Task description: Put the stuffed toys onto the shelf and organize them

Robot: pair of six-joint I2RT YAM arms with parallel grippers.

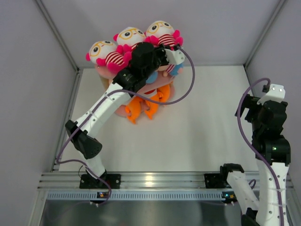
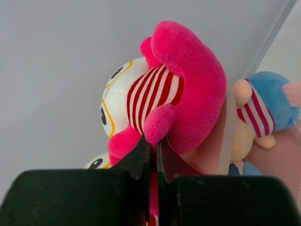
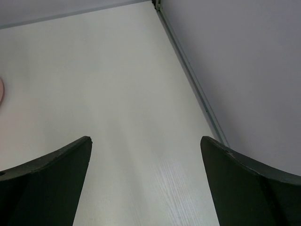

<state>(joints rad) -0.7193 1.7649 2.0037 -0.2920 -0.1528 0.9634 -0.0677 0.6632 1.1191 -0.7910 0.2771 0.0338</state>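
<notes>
Three white-headed, yellow-goggled dolls sit in a row on the top of the pink shelf (image 1: 162, 84) at the back: left (image 1: 101, 52), middle (image 1: 129, 36) and right (image 1: 160, 30). My left gripper (image 1: 162, 52) reaches to the right doll. In the left wrist view the left gripper (image 2: 153, 141) is shut on a pink limb (image 2: 159, 123) of that striped doll (image 2: 155, 92). A peach doll in blue (image 2: 263, 108) sits on a lower board (image 2: 207, 157). Orange fish (image 1: 141, 107) lie lower still. My right gripper (image 1: 263, 106) is open and empty (image 3: 146, 141).
Grey walls close in the white table (image 1: 202, 127) at the back and both sides, with metal frame rails along its edges (image 3: 197, 89). The left arm covers most of the shelf from above. An edge of the shelf's pink base (image 3: 1, 92) shows in the right wrist view.
</notes>
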